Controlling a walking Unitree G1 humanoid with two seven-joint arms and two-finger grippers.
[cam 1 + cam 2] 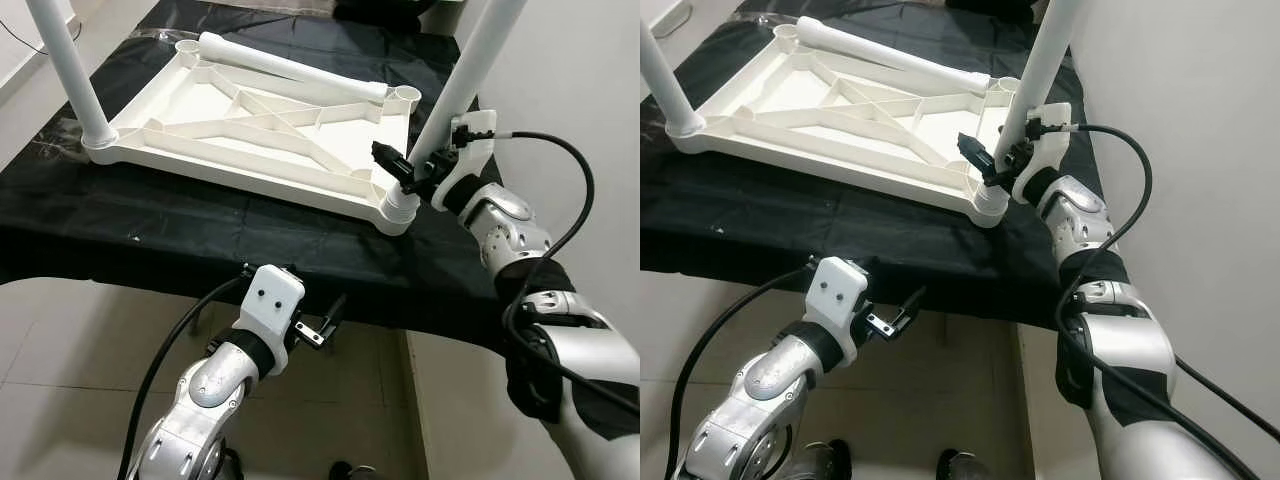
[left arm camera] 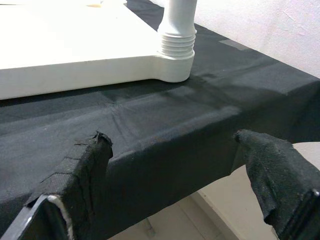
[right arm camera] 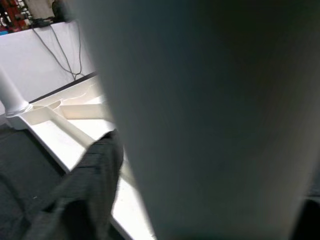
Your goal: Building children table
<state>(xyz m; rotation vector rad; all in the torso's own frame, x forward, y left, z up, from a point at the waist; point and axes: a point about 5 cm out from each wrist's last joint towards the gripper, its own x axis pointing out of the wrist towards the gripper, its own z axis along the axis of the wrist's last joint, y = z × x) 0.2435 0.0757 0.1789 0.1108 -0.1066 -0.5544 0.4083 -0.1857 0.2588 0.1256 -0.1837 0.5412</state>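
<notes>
Tabletop (image 1: pixel 250 120) lies upside down mid-frame on black cloth (image 1: pixel 150 235); my right gripper (image 1: pixel 408 168) clamps right-hand leg (image 1: pixel 465 75), probably seating it, left gripper (image 1: pixel 322 328) spread idle lower centre.

Low surface draped in a black cloth (image 1: pixel 180 225) that hangs over its near edge, pale tiled floor (image 1: pixel 60 350) below, white plastic tabletop (image 1: pixel 250 125) lying upside down on the cloth, ribbed underside up, one loose white leg (image 1: pixel 290 68) lying across its far end
</notes>
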